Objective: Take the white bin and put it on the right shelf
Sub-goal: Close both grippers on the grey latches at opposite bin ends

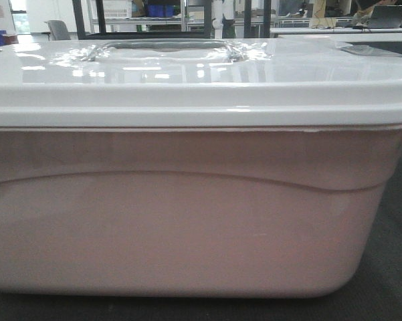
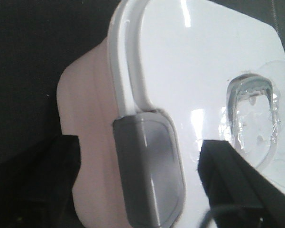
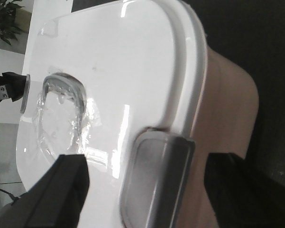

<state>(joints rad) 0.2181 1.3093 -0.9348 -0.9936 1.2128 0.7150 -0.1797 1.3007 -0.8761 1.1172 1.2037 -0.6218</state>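
The white bin [image 1: 201,214] fills the front view, a pinkish translucent tub under a glossy white lid [image 1: 187,73] with a recessed handle [image 1: 167,50]. In the left wrist view my left gripper [image 2: 140,175] is open, its black fingers [image 2: 227,175] straddling the grey latch [image 2: 149,166] at the bin's left end, one over the lid and one beside the tub wall. My right gripper [image 3: 147,185] is open in the same way around the grey latch [image 3: 156,180] at the right end. Neither gripper shows in the front view. The right shelf is out of view.
The bin stands on a dark surface [image 1: 388,267]. Far behind it are a metal rack with blue crates [image 1: 162,10], white tables [image 1: 334,30] and a chair [image 1: 59,28]. A potted plant [image 3: 7,19] shows in the right wrist view.
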